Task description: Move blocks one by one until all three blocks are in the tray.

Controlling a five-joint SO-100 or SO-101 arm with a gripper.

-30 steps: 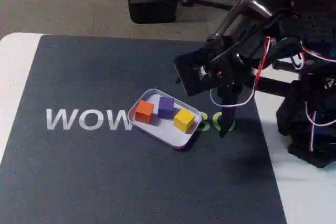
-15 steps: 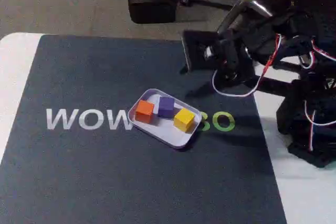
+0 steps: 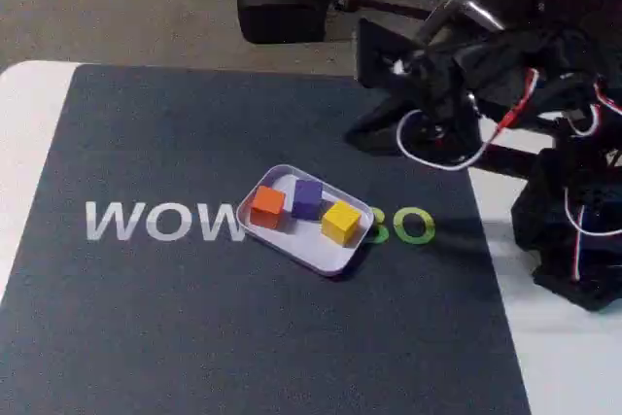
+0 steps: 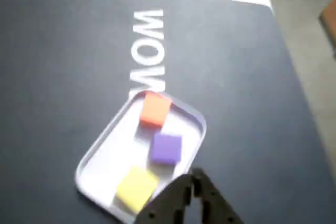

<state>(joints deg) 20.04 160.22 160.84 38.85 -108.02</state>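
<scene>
Blocks all sit inside the tray [image 3: 333, 258] now: in the fixed view the orange block [image 3: 267, 206] lies at the left end, the purple block [image 3: 307, 198] in the middle toward the far rim, and the yellow block [image 3: 341, 222] at the right end, close to that rim. The tray rests on the dark mat [image 3: 194, 318] just beside the white "WOW" lettering [image 3: 165, 221]. By that arrangement the task looks finished, so the remaining risk is mostly disturbance. In the wrist view the gripper [image 4: 195, 178] shows as a dark tip at the bottom edge with the tray beyond it, its fingertips drawn together to a point with nothing between them. In the fixed view the arm [image 3: 457, 85] hangs raised to the upper right, well apart from the tray. A low sweep back across the mat could catch the thin rim and slide or tip the light tray, spilling the yellow block first. The loose white cable [image 3: 437, 157] might also snag.
</scene>
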